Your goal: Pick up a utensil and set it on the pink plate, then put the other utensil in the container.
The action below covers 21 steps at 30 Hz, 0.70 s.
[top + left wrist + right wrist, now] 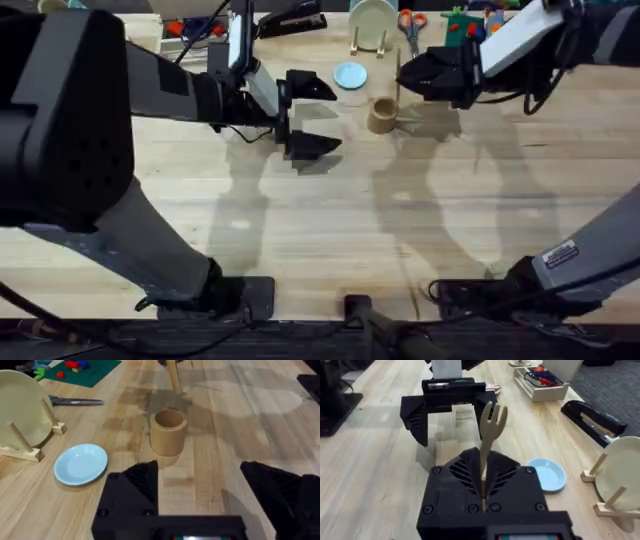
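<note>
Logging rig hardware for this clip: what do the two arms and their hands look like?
Both arms are mostly black, with pale grey link sections and black cables trailing along them. The right arm carries a small white printed label near its base. The left hand and right hand are black and angular, each with two wedge-shaped fingers with ribbed inner faces.

Looked like a robot lab: wooden desk (330, 215) w/ stapler (295, 20), scissors (412, 25), toy bricks (75, 365).
</note>
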### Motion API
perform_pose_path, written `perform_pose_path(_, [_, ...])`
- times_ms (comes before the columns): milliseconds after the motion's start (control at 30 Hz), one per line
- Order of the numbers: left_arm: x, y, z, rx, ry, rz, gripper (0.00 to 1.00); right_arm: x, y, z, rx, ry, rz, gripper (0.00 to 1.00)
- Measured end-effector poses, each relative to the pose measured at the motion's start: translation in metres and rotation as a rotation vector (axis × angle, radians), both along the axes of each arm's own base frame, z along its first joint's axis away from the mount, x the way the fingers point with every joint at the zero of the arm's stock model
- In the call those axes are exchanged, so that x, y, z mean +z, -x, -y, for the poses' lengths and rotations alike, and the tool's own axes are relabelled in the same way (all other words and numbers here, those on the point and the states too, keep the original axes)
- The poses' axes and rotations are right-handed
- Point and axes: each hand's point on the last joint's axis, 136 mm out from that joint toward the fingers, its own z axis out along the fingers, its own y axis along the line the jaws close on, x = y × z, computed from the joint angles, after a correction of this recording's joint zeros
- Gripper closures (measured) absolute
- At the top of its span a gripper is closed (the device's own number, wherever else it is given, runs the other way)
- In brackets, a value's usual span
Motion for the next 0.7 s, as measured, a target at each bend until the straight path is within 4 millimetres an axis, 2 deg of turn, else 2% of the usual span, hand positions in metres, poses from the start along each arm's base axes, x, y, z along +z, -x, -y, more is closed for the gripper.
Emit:
perform_pose_path(233, [0.0, 0.0, 0.0, 0.0, 0.0, 0.0, 0.006, -0.003, 0.0, -0.004, 0.013, 0.002, 0.019, 0.97])
perform_pose_path(467, [0.0, 0.0, 0.0, 0.0, 0.0, 0.0, 0.006, -0.027, -0.003, -0.004, 0.015, -0.001, -0.021, 0.97])
perform_pose_path(700, [0.0, 0.0, 0.0, 0.0, 0.0, 0.0, 0.006, -0.04, -0.003, -0.004, 0.019, -0.001, -0.023, 0.97])
